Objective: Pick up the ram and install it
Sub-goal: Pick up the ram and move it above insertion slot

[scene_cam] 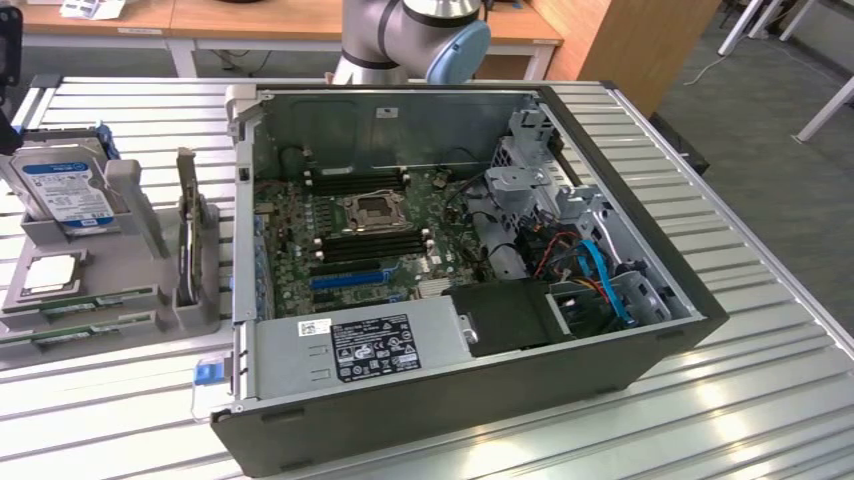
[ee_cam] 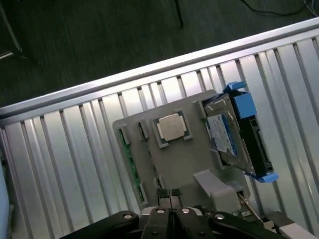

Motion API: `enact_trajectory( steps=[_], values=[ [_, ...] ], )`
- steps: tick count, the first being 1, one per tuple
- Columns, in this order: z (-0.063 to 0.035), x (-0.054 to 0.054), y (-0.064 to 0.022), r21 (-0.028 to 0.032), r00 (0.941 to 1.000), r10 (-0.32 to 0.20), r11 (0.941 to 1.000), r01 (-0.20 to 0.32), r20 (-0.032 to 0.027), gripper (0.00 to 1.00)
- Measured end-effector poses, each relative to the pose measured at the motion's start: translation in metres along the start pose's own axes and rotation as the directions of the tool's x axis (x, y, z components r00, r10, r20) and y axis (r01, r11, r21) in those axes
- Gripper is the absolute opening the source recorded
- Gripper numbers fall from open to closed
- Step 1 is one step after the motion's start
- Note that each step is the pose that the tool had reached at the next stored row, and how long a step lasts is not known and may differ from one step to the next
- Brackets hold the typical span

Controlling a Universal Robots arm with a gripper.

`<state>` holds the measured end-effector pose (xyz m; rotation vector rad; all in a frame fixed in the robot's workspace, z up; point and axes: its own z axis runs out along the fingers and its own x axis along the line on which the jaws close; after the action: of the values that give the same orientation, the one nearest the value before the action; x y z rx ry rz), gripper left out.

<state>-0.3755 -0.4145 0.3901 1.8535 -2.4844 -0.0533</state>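
Note:
The ram (ee_cam: 133, 167) is a thin green stick lying in a slot along one edge of the grey holder (ee_cam: 182, 162). In the exterior view, green ram sticks (scene_cam: 83, 301) lie in the front of the same holder (scene_cam: 134, 215), at that view's left beside the open computer case (scene_cam: 441, 400). My gripper (ee_cam: 168, 195) hangs high above the holder, fingers shut together with nothing between them. Its tips sit over the holder's edge, a short way from the ram. Black memory slots (scene_cam: 374, 245) flank the processor socket (scene_cam: 366, 211) on the motherboard.
The holder also carries a loose processor (ee_cam: 172, 127), a hard drive in a blue caddy (ee_cam: 234, 134) and an upright card (scene_cam: 187, 235). Case walls, a drive cage (scene_cam: 527, 180) and a power supply (scene_cam: 367, 345) surround the motherboard. The arm's base (scene_cam: 400, 40) stands behind the case.

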Motion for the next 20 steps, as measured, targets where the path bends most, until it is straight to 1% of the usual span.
enact_trajectory(
  steps=[3, 5, 7, 9, 12, 15, 17, 20],
  values=[
    [0.0, 0.0, 0.0, 0.0006, 0.9986, -0.054, 0.9986, 0.054, -0.0027, 0.1],
    [0.0, 0.0, 0.0, 0.0009, 0.9959, -0.091, 0.9959, 0.091, -0.0047, 0.1],
    [0.0, 0.0, 0.0, 0.0012, 0.992, -0.126, 0.992, 0.126, -0.0064, 0.1],
    [0.0, 0.0, 0.0, 0.0013, 0.9868, -0.162, 0.9869, 0.162, -0.0083, 0.1],
    [0.0, 0.0, 0.0, 0.0014, 0.9765, -0.215, 0.9765, 0.215, -0.0112, 0.1],
    [0.0, 0.0, 0.0, 0.0014, 0.9635, -0.267, 0.9636, 0.267, -0.014, 0.1],
    [0.0, 0.0, 0.0, 0.0013, 0.9533, -0.302, 0.9534, 0.302, -0.0157, 0.1],
    [0.0, 0.0, 0.0, 0.001, 0.9352, -0.354, 0.9354, 0.354, -0.0187, 0.1]
  ],
)
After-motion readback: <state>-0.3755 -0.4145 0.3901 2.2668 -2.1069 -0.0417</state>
